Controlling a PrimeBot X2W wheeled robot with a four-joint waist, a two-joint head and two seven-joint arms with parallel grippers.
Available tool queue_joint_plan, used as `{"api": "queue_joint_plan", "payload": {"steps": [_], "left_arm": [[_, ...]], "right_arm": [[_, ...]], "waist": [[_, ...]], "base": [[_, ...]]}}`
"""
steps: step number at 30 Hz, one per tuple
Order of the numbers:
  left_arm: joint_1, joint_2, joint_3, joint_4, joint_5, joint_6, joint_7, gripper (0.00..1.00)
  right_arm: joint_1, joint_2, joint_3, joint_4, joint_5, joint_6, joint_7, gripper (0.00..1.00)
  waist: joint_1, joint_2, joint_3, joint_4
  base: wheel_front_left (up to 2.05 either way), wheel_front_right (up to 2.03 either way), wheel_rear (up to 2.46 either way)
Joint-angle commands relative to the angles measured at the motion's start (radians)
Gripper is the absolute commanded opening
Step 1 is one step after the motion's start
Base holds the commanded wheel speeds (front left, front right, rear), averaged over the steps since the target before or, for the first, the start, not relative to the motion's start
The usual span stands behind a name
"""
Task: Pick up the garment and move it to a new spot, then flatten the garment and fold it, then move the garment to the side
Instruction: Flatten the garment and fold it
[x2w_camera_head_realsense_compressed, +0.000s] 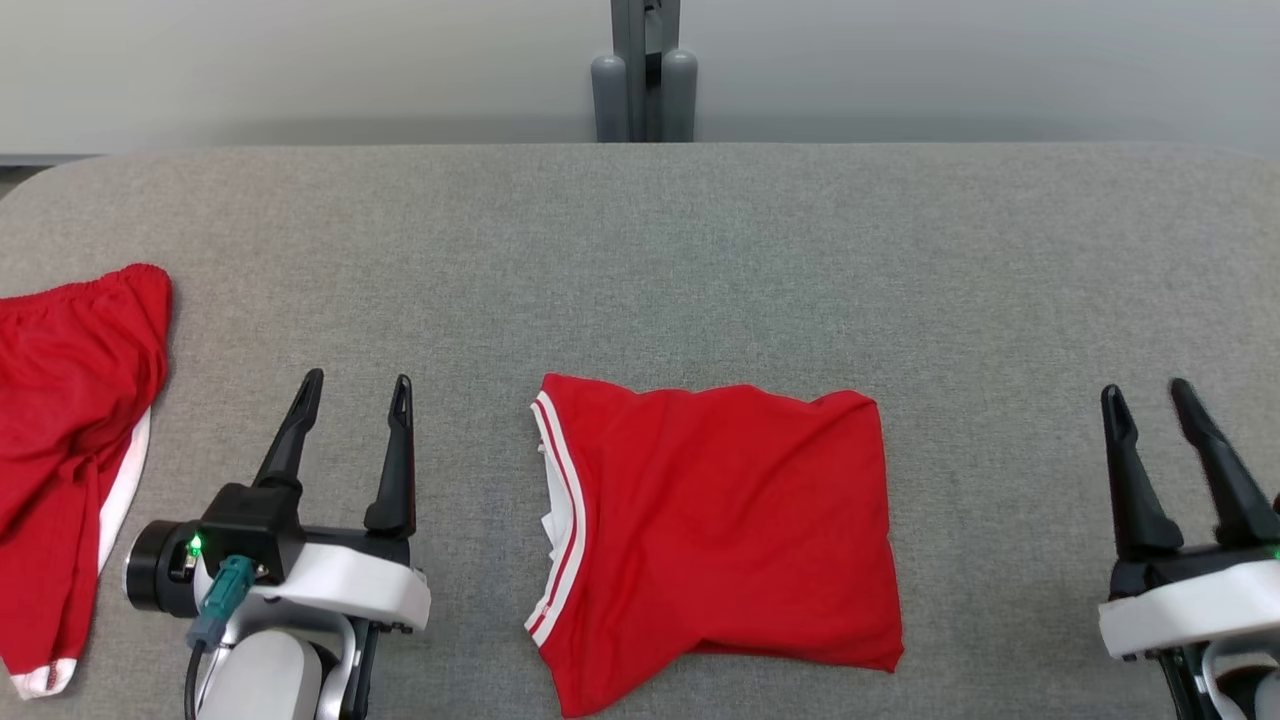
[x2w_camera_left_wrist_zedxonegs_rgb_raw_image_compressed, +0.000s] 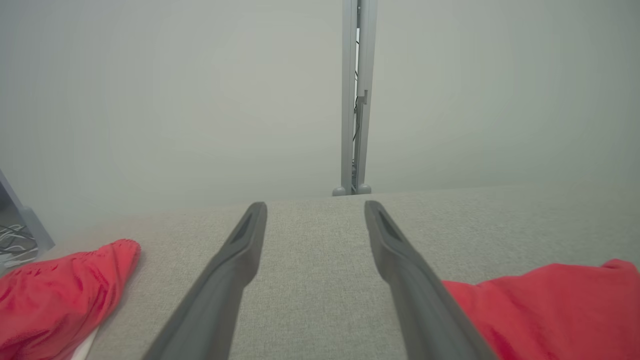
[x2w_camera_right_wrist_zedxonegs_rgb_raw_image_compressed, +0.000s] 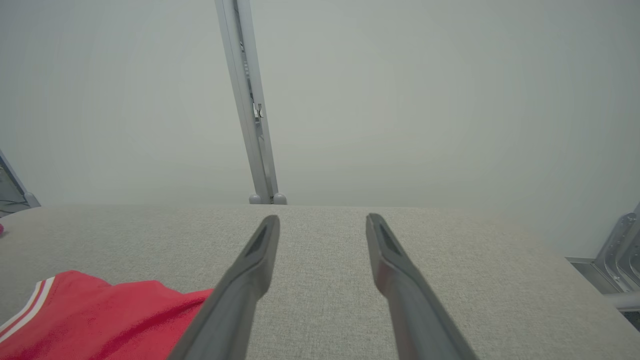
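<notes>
The garment (x2w_camera_head_realsense_compressed: 720, 530) is red with a white-striped trim along its left edge. It lies folded into a rough rectangle at the middle of the grey table (x2w_camera_head_realsense_compressed: 700, 250), near the front. My left gripper (x2w_camera_head_realsense_compressed: 358, 380) stands open to the garment's left, apart from it, with nothing between its fingers. In the left wrist view the left gripper (x2w_camera_left_wrist_zedxonegs_rgb_raw_image_compressed: 315, 205) points across bare table, with the garment (x2w_camera_left_wrist_zedxonegs_rgb_raw_image_compressed: 550, 310) at lower right. My right gripper (x2w_camera_head_realsense_compressed: 1145, 390) is at the far right, well clear of the cloth. Its fingers stand apart and empty in the right wrist view (x2w_camera_right_wrist_zedxonegs_rgb_raw_image_compressed: 322, 218), the garment (x2w_camera_right_wrist_zedxonegs_rgb_raw_image_compressed: 100, 320) at lower left.
A second red cloth with white trim (x2w_camera_head_realsense_compressed: 70, 430) lies crumpled at the table's left edge, also seen as the red cloth (x2w_camera_left_wrist_zedxonegs_rgb_raw_image_compressed: 55, 295) in the left wrist view. A grey post (x2w_camera_head_realsense_compressed: 645, 70) stands behind the table's far edge against a pale wall.
</notes>
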Motion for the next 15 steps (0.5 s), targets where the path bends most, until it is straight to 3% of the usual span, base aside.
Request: {"api": "queue_joint_plan", "payload": {"steps": [1, 15], "left_arm": [[0.023, 0.008, 0.0, -0.005, 0.009, 0.007, 0.003, 1.0], [0.07, 0.027, -0.013, -0.034, 0.002, 0.018, 0.028, 1.0]], "right_arm": [[0.029, 0.012, -0.028, -0.013, -0.02, 0.0, 0.018, 1.0], [0.101, 0.057, -0.101, -0.045, -0.054, 0.0, 0.055, 1.0]], "waist": [[0.0, 0.0, -0.012, -0.005], [0.0, 0.0, -0.038, -0.007]], "base": [[0.0, 0.0, 0.0], [0.0, 0.0, 0.0]]}}
